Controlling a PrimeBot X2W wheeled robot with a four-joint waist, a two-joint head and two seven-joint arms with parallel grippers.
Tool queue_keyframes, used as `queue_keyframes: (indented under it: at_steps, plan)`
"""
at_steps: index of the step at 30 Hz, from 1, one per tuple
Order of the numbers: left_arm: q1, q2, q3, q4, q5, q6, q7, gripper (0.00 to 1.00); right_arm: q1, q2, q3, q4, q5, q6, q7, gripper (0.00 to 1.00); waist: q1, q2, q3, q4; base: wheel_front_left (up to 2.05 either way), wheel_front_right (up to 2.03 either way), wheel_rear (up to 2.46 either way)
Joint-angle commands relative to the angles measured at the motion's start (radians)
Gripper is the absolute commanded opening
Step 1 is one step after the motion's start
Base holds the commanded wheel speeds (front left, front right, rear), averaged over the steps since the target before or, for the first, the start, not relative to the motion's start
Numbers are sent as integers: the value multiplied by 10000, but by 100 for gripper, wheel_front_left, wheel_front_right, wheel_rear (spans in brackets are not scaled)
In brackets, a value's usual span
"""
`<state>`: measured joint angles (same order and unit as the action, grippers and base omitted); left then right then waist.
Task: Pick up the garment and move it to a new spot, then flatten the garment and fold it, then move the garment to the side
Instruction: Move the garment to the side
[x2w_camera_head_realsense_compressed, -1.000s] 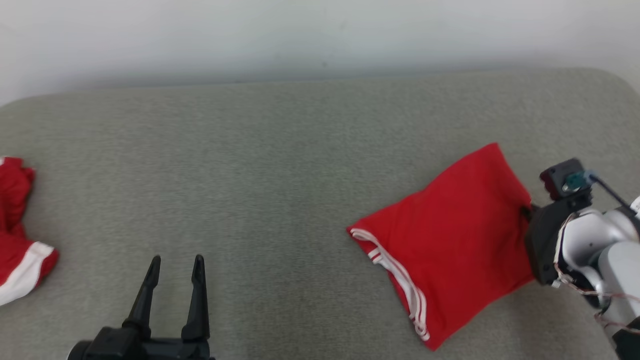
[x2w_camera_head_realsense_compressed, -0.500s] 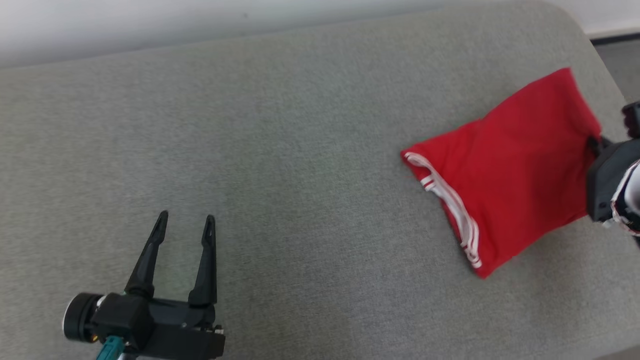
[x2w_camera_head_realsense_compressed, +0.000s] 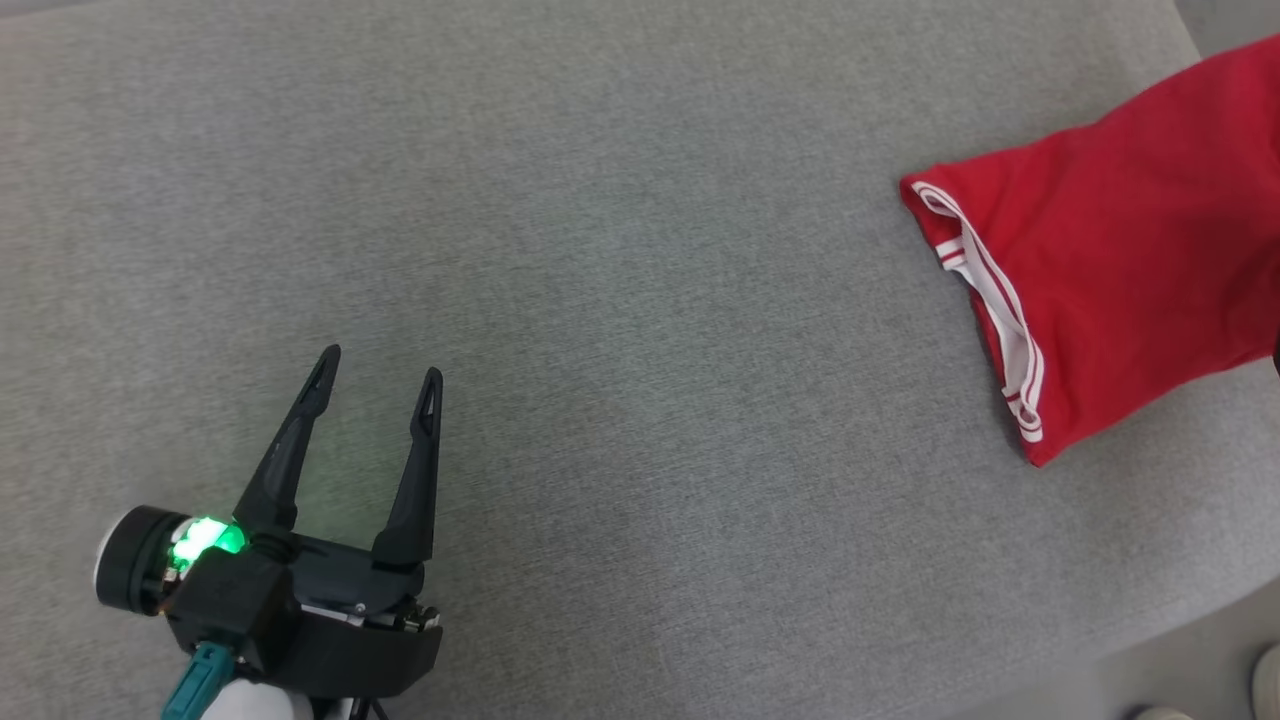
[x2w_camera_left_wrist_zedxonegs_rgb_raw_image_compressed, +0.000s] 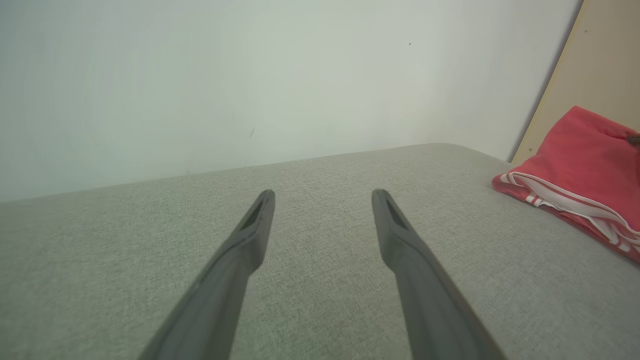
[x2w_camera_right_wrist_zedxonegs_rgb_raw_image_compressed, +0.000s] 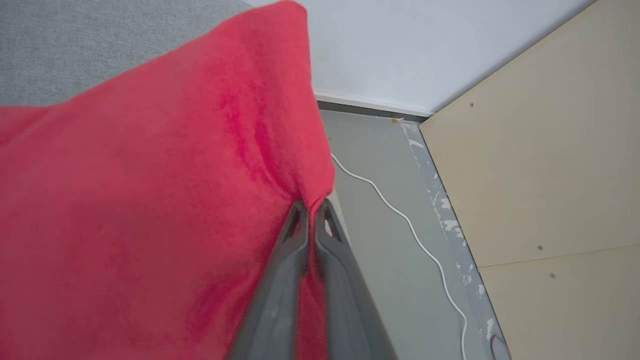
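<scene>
The garment (x2w_camera_head_realsense_compressed: 1120, 250) is red, folded, with white stripes along one hem, and lies at the right end of the grey cushion (x2w_camera_head_realsense_compressed: 620, 260). It also appears in the left wrist view (x2w_camera_left_wrist_zedxonegs_rgb_raw_image_compressed: 580, 170) at the far right. My right gripper (x2w_camera_right_wrist_zedxonegs_rgb_raw_image_compressed: 312, 205) is shut on the garment's edge (x2w_camera_right_wrist_zedxonegs_rgb_raw_image_compressed: 200, 165), pinching the cloth where it overhangs the cushion's side. My left gripper (x2w_camera_head_realsense_compressed: 380, 365) stands open over bare cushion at the lower left, far from the garment, and the left wrist view shows its open fingers (x2w_camera_left_wrist_zedxonegs_rgb_raw_image_compressed: 255, 225) with nothing between them.
A white wall (x2w_camera_left_wrist_zedxonegs_rgb_raw_image_compressed: 250, 75) runs behind the cushion. Past the cushion's right end lies grey floor (x2w_camera_right_wrist_zedxonegs_rgb_raw_image_compressed: 390, 240) with a white cable (x2w_camera_right_wrist_zedxonegs_rgb_raw_image_compressed: 415, 230) and a tan panel (x2w_camera_right_wrist_zedxonegs_rgb_raw_image_compressed: 540, 165). The tips of pale shoes (x2w_camera_head_realsense_compressed: 1265, 685) show at the lower right.
The head camera has swung, shifting the whole picture up and left; the second red garment at the left has left the view. The right gripper keeps its hold on the folded garment, which it has drawn rightwards.
</scene>
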<state>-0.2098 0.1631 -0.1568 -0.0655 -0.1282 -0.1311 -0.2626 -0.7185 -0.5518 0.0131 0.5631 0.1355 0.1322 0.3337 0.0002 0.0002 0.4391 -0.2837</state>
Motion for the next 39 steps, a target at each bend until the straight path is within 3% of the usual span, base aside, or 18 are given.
queue_keyframes:
  at_steps: [1, 16, 17, 18, 19, 28, 39]
  plan:
    - [-139, 113, 4, -113, 8, 14, -27, 100, -182, 90, 17, -150, -96, -30, -185, 0, -2, -2, 325, -362, 0, 0, 0]
    - [-216, 445, -183, -280, -42, 13, -27, 100, -581, -53, 185, 283, -519, -30, -1218, 0, -2, -2, 540, -466, 0, 0, 0]
    - [-209, 444, -181, -274, -46, 13, -27, 100, -583, -42, 173, 330, -555, -30, -1254, 29, -2, -2, 537, -444, 0, 0, 0]
    - [-207, 435, -182, -267, -47, 13, -27, 100, -584, -63, 162, 392, -564, -30, -1287, 81, -2, -2, 530, -411, 0, 0, 0]
    - [-206, 420, -178, -264, -49, 12, -27, 100, -586, -57, 142, 448, -550, -30, -1352, 100, -2, -2, 514, -378, 0, 0, 0]
    - [86, 54, 57, -116, -185, 58, -27, 100, -24, 291, 7, 364, -487, -30, -1765, 100, -2, -2, -121, 166, 0, 0, 0]
    - [1164, -620, 1066, 606, -602, 125, -28, 100, 1722, 1133, -527, -1012, -248, -29, -2217, 100, -2, -2, -1977, 1208, 0, 0, 0]
